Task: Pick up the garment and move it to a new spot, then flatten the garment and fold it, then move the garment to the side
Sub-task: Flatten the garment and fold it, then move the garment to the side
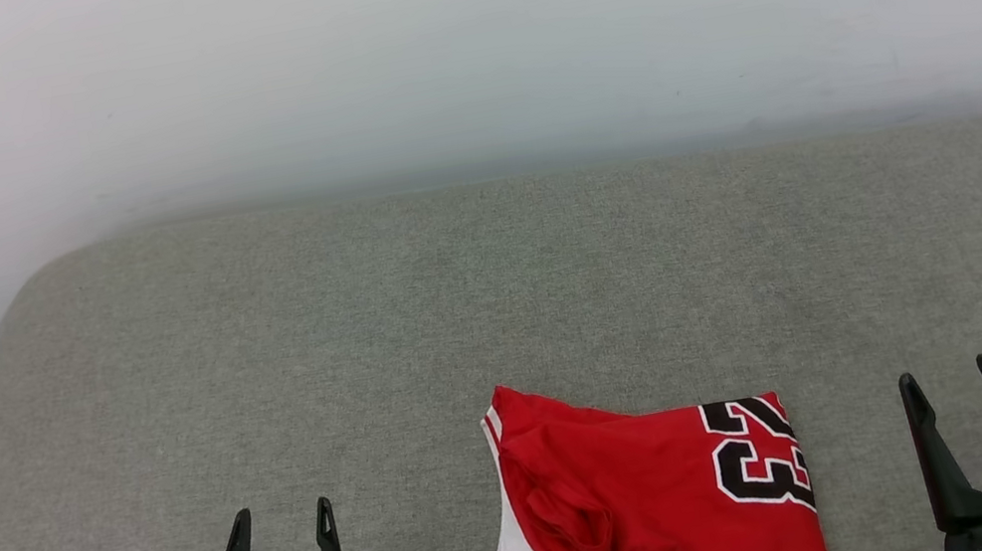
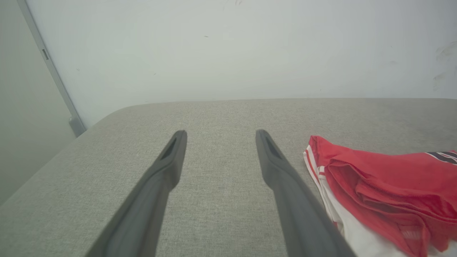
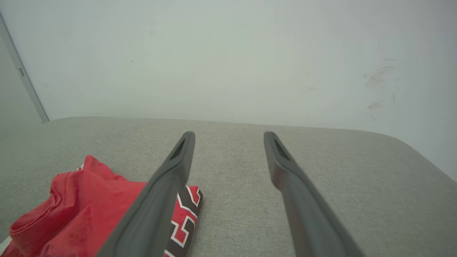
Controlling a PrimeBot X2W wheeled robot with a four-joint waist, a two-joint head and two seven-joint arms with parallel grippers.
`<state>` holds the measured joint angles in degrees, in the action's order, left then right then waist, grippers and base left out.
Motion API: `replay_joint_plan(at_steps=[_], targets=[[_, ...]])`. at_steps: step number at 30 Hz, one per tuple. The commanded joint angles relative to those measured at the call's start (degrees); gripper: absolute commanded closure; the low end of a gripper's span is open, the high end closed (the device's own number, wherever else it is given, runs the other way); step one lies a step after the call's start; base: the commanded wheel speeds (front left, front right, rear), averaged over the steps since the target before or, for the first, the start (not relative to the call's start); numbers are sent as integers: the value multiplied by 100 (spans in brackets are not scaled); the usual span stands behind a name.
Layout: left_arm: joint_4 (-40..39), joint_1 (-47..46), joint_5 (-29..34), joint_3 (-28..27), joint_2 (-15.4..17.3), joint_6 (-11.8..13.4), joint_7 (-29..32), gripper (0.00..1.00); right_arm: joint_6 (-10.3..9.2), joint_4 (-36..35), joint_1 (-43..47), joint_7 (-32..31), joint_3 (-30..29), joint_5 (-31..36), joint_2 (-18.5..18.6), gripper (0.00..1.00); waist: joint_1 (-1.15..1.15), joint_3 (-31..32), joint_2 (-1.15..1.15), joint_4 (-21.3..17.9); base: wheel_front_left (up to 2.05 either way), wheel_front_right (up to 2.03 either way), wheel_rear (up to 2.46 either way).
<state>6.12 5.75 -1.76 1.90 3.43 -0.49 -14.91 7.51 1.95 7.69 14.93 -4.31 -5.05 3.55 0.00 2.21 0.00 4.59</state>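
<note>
two tools had their fingers spread wide and held nothing. the left tool (image 1: 281,509) and the right tool (image 1: 944,369) hung over the grey table (image 1: 455,302), pointing at the wall (image 1: 450,40). the shirt (image 1: 650,490) lay between them on the near side of the table, a bit closer to the right tool, touching neither. it was bunched in a rough square, with the number on top and a white sleeve poking out below. this could be a messy shirt to be picked up, or a folded one put aside; i could not tell which. if a tool had to grab it, i think a low pinch on a thick red edge would work best, so no loose layers slipped out.
</note>
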Motion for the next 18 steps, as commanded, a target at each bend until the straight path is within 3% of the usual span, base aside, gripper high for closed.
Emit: replay_joint_plan(at_steps=[1,14,18], targets=[[-5,65,-7,7,17,1,-40,0,-5,-50,68,32,1,6,-28,0,0,0,0,1,0,0,0],[11,111,-72,29,4,36,-41,0,-5,-86,192,33,74,1,-80,0,0,-15,0,40,0,0,0],[11,108,-91,24,0,52,-41,0,-5,-208,-169,34,-43,99,-77,0,0,-48,0,31,0,0,0]])
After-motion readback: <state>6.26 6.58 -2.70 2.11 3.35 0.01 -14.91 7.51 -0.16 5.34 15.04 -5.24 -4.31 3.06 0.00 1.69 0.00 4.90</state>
